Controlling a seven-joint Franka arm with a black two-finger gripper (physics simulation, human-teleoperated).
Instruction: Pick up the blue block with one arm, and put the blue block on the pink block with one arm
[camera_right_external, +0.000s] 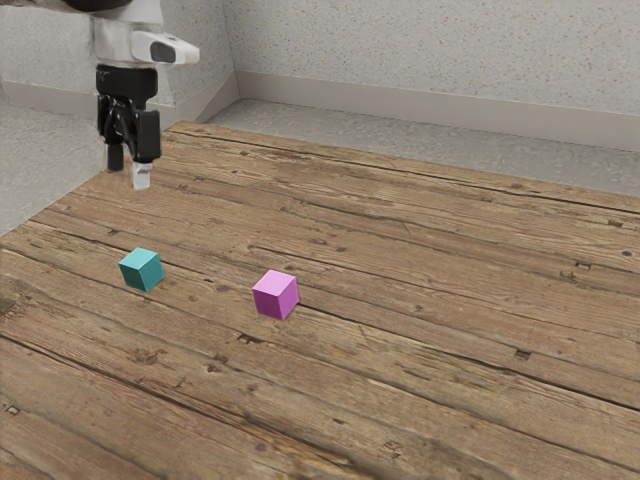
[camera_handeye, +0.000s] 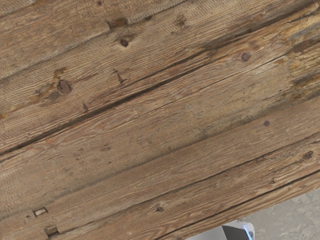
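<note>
Our gripper (camera_right_external: 129, 174) hangs above the far corner of the wooden table (camera_right_external: 430, 330), at the exterior view's left. Its fingers are spread apart with nothing between them. The blue block (camera_right_external: 141, 269) sits on the table below and nearer the camera, well apart from the gripper. The pink block (camera_right_external: 276, 294) sits near it, toward the exterior view's right, not touching. The wrist view shows bare planks and a bit of grey floor (camera_handeye: 295, 220).

Arm (camera_right_external: 128, 35) cut off at ext. view's top edge.
</note>
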